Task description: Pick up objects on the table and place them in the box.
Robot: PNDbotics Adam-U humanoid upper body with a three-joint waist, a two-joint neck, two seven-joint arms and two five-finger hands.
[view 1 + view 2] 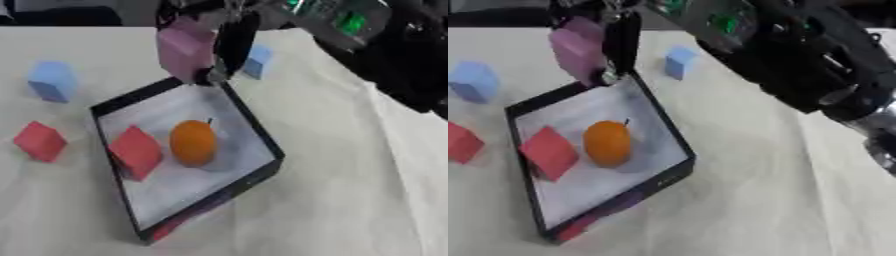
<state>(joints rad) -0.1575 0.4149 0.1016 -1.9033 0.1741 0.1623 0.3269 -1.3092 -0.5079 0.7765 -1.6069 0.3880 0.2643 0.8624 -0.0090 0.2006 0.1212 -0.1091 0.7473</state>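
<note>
Black-walled box (261,131) holds a red block (136,151) and orange fruit (192,142); the right hand (229,42) grips a pink block (185,50) above its far edge.

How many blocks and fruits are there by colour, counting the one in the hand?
Red blocks: 2, one in the box, one on the table
Blue blocks: 2
Pink block: 1, held by the right hand
Orange fruit: 1
Total: 6

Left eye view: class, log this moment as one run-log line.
right robot hand: holding pink block above box far corner | box: red block, orange | left: unseen
</note>
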